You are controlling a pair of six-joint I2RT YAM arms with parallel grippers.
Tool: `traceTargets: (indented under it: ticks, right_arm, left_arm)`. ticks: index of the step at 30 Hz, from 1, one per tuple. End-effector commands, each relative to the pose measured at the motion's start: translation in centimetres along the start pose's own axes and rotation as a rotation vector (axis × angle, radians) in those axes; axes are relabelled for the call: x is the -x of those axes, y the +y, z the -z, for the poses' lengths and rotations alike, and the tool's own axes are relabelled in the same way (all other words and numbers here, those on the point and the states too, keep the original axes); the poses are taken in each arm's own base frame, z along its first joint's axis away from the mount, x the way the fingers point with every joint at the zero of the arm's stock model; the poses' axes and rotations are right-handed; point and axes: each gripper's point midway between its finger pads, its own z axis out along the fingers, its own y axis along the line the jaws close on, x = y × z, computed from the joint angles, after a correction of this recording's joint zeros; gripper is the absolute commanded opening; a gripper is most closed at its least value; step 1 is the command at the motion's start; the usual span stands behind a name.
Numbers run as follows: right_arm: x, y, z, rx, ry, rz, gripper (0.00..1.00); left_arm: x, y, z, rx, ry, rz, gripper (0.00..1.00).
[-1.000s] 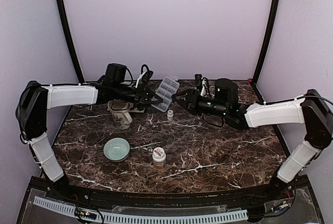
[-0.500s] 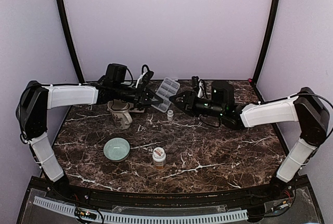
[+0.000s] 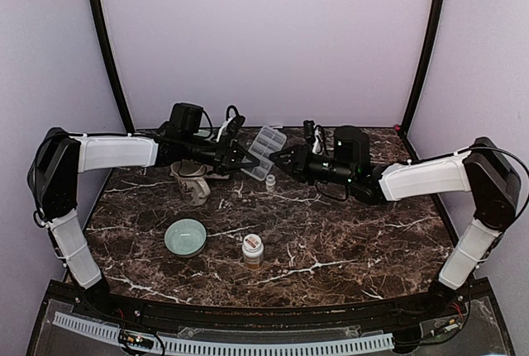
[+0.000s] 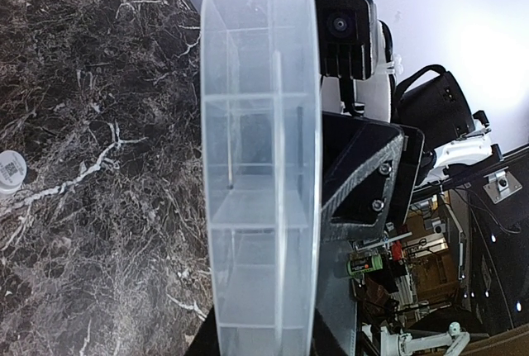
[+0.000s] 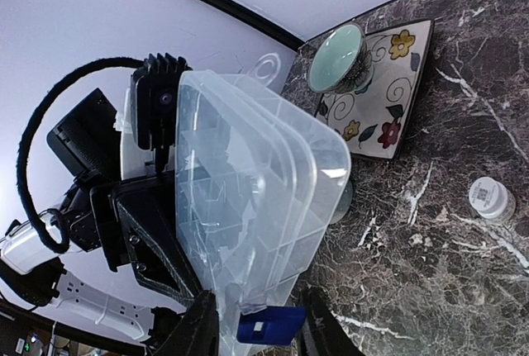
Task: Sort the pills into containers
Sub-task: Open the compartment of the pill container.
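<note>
Holding the box (image 3: 265, 144) up off the table (image 3: 331, 232) at back centre, tilted, the left gripper (image 3: 242, 160) is pinched tight on one end of it. In its wrist view the box shows edge-on, w/ no pills visible inside. Right gripper (image 5: 260, 327) is at the other end, fingers part spread w/ a blue tab (image 5: 269, 324) btwn them, prob the clasp. Can't tell if they touch it yet.

Step in hand, I'd say: pass the box from the left gripper to the right one. To do it well:
- Left side needs a firm hold w/ no twist, since thin plastic flexes.
- Right fingers should take a firm hold of the box itself before the left lets go.
- Surface is slick, so a slip is prob the main risk.

Materials:
- Box: thin clear hard plastic, glossy, rounded corners, straight dividers in a grid.
- Tab: opaque blue, squarish.
- Table: dark marble-look w/ white veins, smooth.

Nearby: a small bottle (image 5: 488, 197) w/ a white cap on the table close to the box. Also a square flowered plate (image 5: 388, 108) carrying a round, glazed, pale green bowl (image 5: 335, 57).
</note>
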Motion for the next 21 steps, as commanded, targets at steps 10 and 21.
traceTargets:
  ticks: [10, 21]
  right_arm:
    - [0.9, 1.0, 0.9, 0.010, -0.033, 0.028, 0.30]
    - [0.5, 1.1, 1.3, 0.004, -0.031, 0.024, 0.29]
  left_arm:
    - [-0.2, 0.1, 0.0, 0.007, 0.006, -0.017, 0.00]
    - [-0.3, 0.3, -0.1, 0.012, 0.008, -0.012, 0.00]
